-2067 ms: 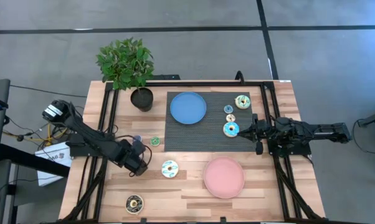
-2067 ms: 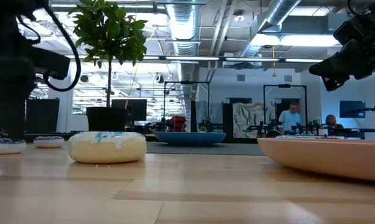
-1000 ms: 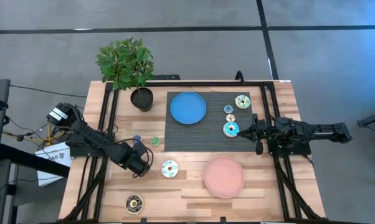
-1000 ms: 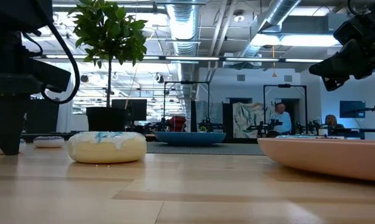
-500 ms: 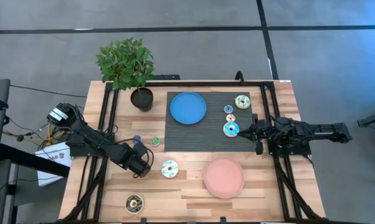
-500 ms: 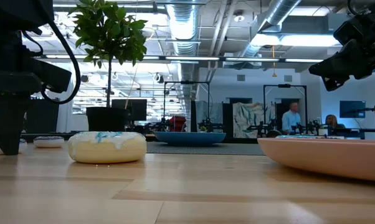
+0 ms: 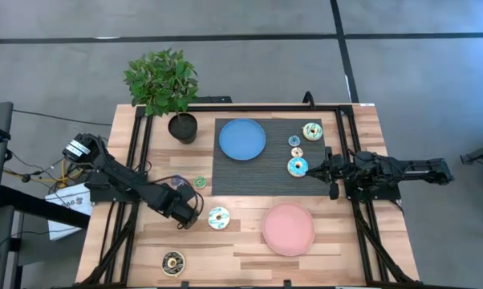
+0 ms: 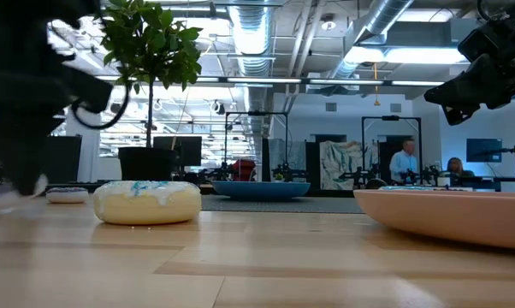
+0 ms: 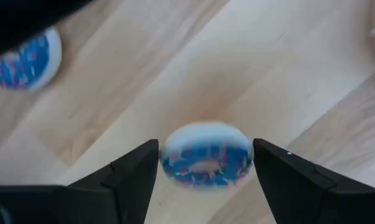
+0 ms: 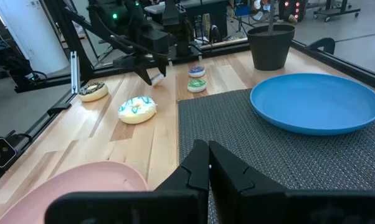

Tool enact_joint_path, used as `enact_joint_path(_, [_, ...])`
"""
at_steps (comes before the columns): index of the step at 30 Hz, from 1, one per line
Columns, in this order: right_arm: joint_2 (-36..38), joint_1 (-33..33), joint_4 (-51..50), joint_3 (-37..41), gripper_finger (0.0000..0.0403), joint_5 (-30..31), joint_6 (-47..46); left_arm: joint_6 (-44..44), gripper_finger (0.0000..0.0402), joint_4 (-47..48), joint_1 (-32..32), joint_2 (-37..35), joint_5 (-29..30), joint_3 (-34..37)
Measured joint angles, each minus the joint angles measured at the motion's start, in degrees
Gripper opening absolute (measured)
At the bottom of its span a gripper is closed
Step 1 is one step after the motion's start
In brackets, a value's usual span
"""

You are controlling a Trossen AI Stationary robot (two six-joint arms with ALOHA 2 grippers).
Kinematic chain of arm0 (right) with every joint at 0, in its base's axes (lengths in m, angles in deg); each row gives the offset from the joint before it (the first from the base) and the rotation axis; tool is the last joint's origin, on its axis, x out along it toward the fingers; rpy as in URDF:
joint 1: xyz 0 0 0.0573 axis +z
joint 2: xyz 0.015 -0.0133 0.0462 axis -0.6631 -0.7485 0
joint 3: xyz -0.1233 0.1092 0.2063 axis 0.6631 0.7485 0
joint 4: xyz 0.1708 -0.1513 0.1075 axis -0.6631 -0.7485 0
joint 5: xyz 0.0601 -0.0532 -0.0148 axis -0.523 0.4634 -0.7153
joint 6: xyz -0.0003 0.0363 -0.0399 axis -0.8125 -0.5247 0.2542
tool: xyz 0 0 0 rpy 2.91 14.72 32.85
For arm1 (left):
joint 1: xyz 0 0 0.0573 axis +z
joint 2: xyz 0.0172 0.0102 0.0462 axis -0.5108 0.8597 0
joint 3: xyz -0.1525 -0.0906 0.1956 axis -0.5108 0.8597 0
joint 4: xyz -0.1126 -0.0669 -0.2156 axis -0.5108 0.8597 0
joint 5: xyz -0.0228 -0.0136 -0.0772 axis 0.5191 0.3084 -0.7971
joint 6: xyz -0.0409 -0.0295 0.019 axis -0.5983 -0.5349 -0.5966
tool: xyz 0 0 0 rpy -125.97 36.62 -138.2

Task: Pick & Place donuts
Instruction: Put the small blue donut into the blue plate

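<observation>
My left gripper hangs over the wood at the table's left, shut on a tiny blue donut. Another tiny blue donut and a tiny green one lie flat on the wood just beyond. Right of the gripper lies a cream donut, and a brown donut lies near the front edge. Several donuts lie on the dark mat. My right gripper waits shut above the mat's right edge. My left gripper pinches the tiny blue donut by its outer rim, one finger on each of two opposite sides. The fingers come from above, pointing down. The donut sits level between the fingers, close to the table.
A blue plate lies on the mat at the back and a pink plate on the wood at the front right. A potted plant stands at the back left. Black frame rails run along both table sides.
My left gripper has gone a little toward the table's right edge, with the tiny blue donut between its fingers. The donut, which lay on the wood, is now gripped.
</observation>
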State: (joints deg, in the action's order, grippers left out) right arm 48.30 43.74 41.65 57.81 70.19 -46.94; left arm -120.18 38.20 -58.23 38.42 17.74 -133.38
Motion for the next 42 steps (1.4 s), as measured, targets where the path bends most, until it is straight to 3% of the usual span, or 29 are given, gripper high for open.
enact_joint_path(8, [0.0,0.0,0.0,0.0,0.0,0.0,0.0,8.2,0.0251,1.3,4.2,-0.2,1.6,-6.2])
enact_joint_path(22, [0.0,0.0,0.0,0.0,0.0,0.0,0.0,14.4,0.0257,2.1,8.1,-0.2,1.5,-6.3])
enact_joint_path(34, [0.0,0.0,0.0,0.0,0.0,0.0,0.0,14.4,0.0336,-1.0,7.3,0.2,1.4,-2.0])
enact_joint_path(42, [0.0,0.0,0.0,0.0,0.0,0.0,0.0,13.9,0.0366,-9.3,7.3,0.2,-0.3,1.4])
